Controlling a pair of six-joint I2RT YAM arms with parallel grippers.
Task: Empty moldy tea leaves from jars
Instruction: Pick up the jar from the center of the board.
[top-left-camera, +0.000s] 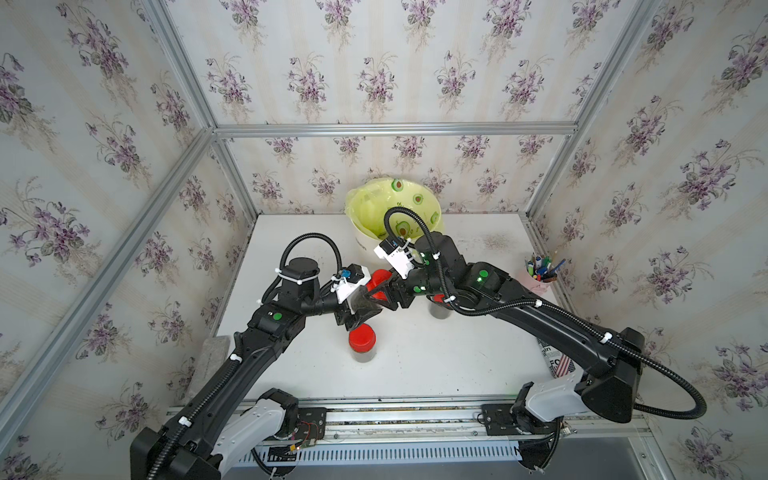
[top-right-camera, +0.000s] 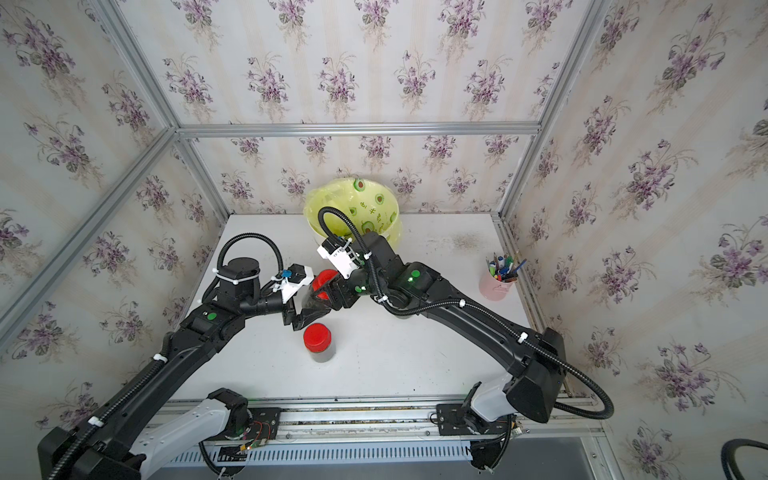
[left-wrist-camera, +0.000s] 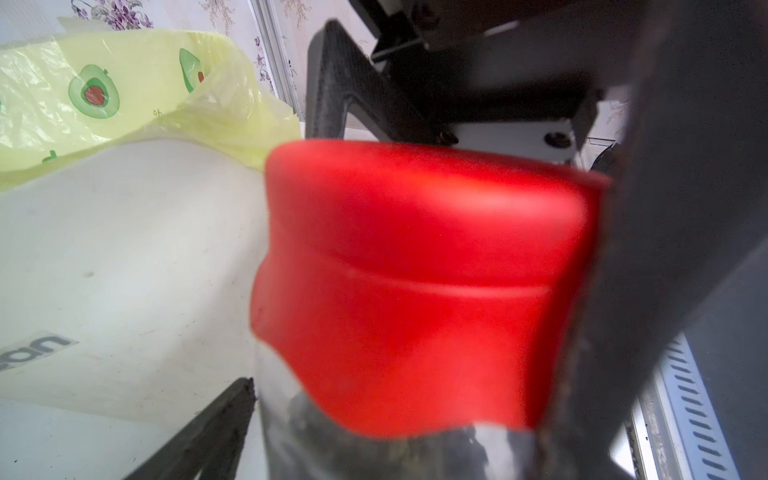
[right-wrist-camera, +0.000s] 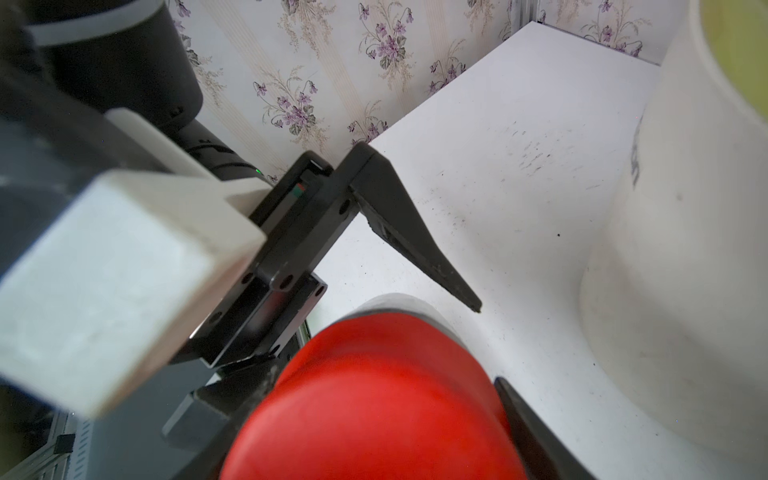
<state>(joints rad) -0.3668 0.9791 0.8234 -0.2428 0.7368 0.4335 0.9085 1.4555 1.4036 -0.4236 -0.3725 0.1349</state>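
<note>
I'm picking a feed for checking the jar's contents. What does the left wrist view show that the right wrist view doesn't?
Left wrist only: dark tea leaves inside the jar, and the bag's avocado print. Right wrist only: the left arm and scattered crumbs on the table. Both: the red cap and the cream bin.

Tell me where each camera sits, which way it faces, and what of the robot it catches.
Both top views: overhead at the front, facing down at the table; left arm, right arm, left hand, right hand.
Left wrist: on the left arm, facing the red cap and bin; own fingers.
Right wrist: on the right arm, facing that cap close up; own fingers, left hand too.
Shared: all see the cap.
</note>
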